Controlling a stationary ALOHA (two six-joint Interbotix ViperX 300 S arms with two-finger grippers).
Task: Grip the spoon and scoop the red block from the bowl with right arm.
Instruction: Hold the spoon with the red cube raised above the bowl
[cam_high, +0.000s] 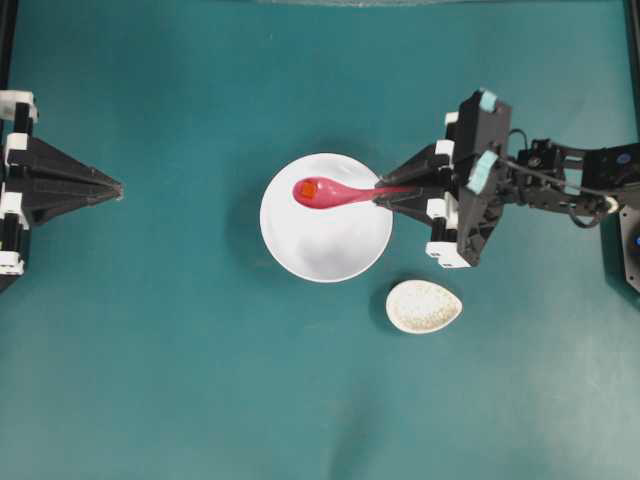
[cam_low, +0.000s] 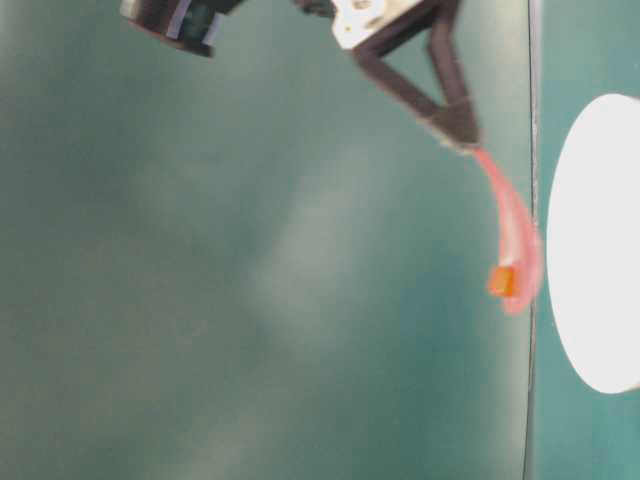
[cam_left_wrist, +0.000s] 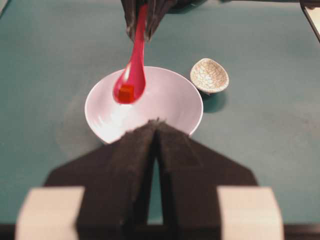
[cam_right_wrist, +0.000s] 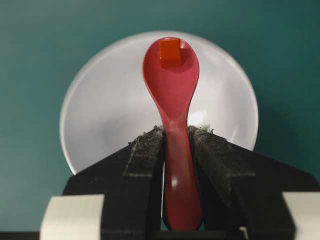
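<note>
Now scoop step: right gripper (cam_right_wrist: 175, 142) clamps glossy pink spoon (cam_right_wrist: 171, 85), tiny red-orange block (cam_right_wrist: 170, 51) in scoop above round white bowl (cam_right_wrist: 100, 100). Left gripper (cam_left_wrist: 156, 131) closed, empty. Next: keep scoop level, likely lift clear.

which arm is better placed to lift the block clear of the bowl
Right. The right gripper is shut on the spoon, and the red block sits in its scoop above the bowl. The left gripper is shut, empty and well off to the side.

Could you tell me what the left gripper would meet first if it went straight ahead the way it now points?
Probably the right gripper or its arm, which lies straight ahead of the left gripper; it would likely pass above the white bowl and the spoon.
</note>
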